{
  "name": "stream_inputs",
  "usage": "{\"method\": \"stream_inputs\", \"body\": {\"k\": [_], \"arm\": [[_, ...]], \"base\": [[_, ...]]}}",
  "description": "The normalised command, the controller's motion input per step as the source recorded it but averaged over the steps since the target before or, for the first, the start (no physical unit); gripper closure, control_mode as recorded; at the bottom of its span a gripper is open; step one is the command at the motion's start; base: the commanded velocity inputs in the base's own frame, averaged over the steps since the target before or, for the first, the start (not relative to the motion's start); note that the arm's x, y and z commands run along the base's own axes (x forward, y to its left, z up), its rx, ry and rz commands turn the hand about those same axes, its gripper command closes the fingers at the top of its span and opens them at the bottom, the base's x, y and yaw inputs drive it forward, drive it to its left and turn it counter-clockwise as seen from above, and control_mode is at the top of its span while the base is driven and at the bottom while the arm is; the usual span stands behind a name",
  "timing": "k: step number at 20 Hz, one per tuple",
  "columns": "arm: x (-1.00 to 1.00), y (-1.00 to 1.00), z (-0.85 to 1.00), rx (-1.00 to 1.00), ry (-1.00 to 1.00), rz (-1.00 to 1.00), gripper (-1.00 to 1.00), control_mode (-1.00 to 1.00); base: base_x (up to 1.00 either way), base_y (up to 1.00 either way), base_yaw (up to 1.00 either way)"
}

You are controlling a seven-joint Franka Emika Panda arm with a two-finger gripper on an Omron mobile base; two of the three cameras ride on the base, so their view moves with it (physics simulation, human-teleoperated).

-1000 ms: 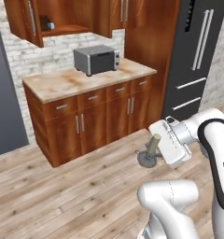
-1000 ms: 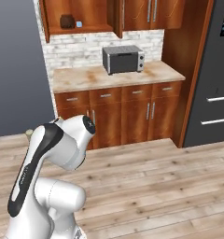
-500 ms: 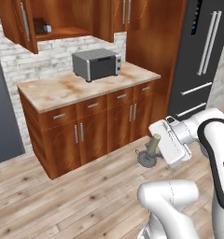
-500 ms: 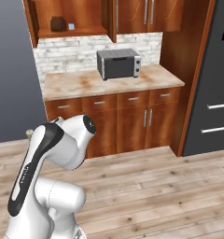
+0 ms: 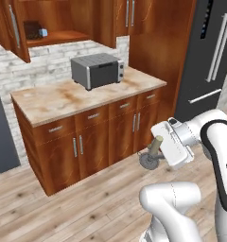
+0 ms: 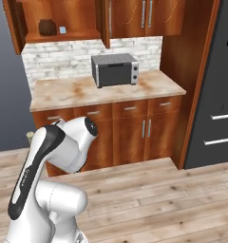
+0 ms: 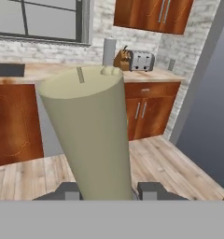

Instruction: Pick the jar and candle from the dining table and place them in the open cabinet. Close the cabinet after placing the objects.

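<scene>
I have the candle [image 5: 156,144] in my claw [image 5: 159,150] — the 2 dark tips [image 7: 151,190] sit tight on each side of the beige stick. In the hand view the candle [image 7: 89,130] stands big and close, with its little wick on top. In the left base view I see it tilted a bit, still on its round grey dish [image 5: 150,161], held up in the air over the wood floor [image 5: 63,208], in front of the low doors.

The cabinet [image 5: 49,23] is up on the wall, to the left, with its door [image 5: 10,28] swung open. The jar [image 5: 32,29] sits on its shelf, with a small pale-blue cube [image 5: 43,32] just beside it. From the right base view I see the jar [image 6: 47,27] and the cube [image 6: 62,30] on that shelf too.

Under the cabinet is a stone worktop [image 5: 63,97] with a grey toaster oven [image 5: 97,70] on it. A tall dark fridge [image 5: 214,56] stands to the right.
</scene>
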Motion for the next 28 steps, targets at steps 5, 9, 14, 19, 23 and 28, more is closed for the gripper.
{"method": "stream_inputs", "body": {"k": [5, 9, 14, 19, 23, 28], "arm": [[0.00, 0.00, 0.00, 0.00, 0.00, 0.00, 1.00, 1.00], [0.00, 0.00, 0.00, 0.00, 0.00, 0.00, 1.00, 1.00], [0.00, 0.00, 0.00, 0.00, 0.00, 0.00, 1.00, 1.00], [0.00, 0.00, 0.00, 0.00, 0.00, 0.00, 1.00, 1.00], [0.00, 0.00, 0.00, 0.00, 0.00, 0.00, 1.00, 1.00], [0.00, 0.00, 0.00, 0.00, 0.00, 0.00, 1.00, 1.00]], "base": [[0.69, -0.19, 0.01], [0.70, -0.15, 0.09], [0.70, -0.10, 0.16], [0.67, -0.07, 0.24], [0.63, -0.05, 0.34], [0.58, -0.04, 0.41]]}}
